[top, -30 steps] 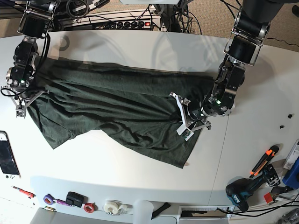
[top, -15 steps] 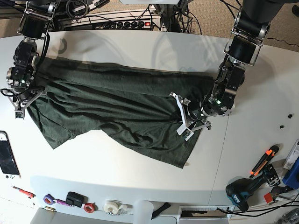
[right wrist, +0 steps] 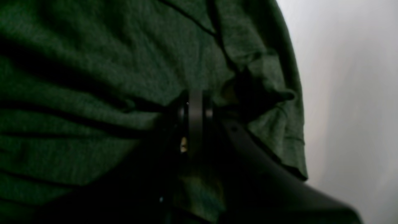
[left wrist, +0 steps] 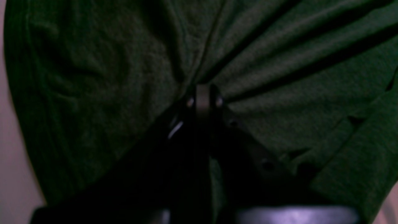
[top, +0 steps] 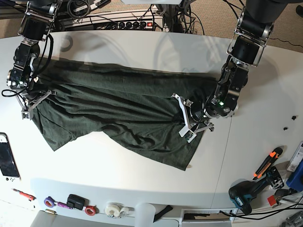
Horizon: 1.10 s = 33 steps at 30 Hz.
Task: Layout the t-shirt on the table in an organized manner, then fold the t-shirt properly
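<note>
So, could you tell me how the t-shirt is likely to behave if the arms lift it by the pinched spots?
The t-shirt will probably drape and sag, since creases fan out from where the left gripper and right gripper pinch it. It looks thin and light, likely sliding easily on the smooth table.

I log off-task items, referenced to drill (top: pixel 248 193) | cutter (top: pixel 268 162) just above-right | tape rolls (top: pixel 114 209) far left | power strip (top: pixel 124 24) far up-left.
</note>
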Tool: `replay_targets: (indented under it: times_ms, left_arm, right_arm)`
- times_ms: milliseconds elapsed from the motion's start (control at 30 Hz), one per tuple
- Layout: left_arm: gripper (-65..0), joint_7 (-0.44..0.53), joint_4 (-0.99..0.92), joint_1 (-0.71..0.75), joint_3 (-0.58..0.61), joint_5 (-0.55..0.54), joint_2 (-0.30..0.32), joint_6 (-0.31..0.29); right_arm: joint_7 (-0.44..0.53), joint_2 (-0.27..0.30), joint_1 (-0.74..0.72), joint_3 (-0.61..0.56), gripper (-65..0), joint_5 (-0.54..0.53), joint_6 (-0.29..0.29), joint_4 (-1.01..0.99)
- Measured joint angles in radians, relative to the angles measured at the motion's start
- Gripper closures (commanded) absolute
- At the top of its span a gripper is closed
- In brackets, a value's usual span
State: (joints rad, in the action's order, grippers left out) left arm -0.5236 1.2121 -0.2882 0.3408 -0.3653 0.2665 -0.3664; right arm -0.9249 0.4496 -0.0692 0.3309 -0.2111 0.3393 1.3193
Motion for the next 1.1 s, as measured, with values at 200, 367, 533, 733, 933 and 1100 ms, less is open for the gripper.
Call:
replay_targets:
  times_ms: [200, 367, 533, 733, 933, 1100]
  left_arm:
    - [0.0, 0.000, 0.000, 0.000, 0.000, 0.000, 0.000, 0.000]
    - [0.0, 0.000, 0.000, 0.000, 0.000, 0.002, 0.000, 0.000]
    - [0.0, 0.002, 0.000, 0.000, 0.000, 0.010, 0.000, 0.000]
    - [0.0, 0.013, 0.001, -0.001, 0.000, 0.044, 0.003, 0.000]
    - [0.0, 0.016, 0.001, -0.003, 0.001, 0.050, 0.011, 0.023]
    - [0.0, 0.016, 0.001, -0.003, 0.000, 0.049, 0.011, 0.027]
  right_arm:
    - [-0.002, 0.001, 0.004, 0.000, 0.0, 0.103, -0.069, 0.001]
    - [0.014, 0.002, 0.008, 0.000, 0.0, 0.188, -0.082, 0.001]
    - [0.068, 0.004, 0.008, 0.000, 0.0, 0.209, -0.082, 0.001]
    - [0.108, 0.066, 0.007, 0.000, 0.0, 0.219, -0.079, -0.031]
    - [0.190, 0.138, 0.003, 0.000, 0.0, 0.179, -0.072, -0.193]
    - [0.251, 0.154, -0.028, 0.000, 0.0, 0.180, -0.052, -0.275]
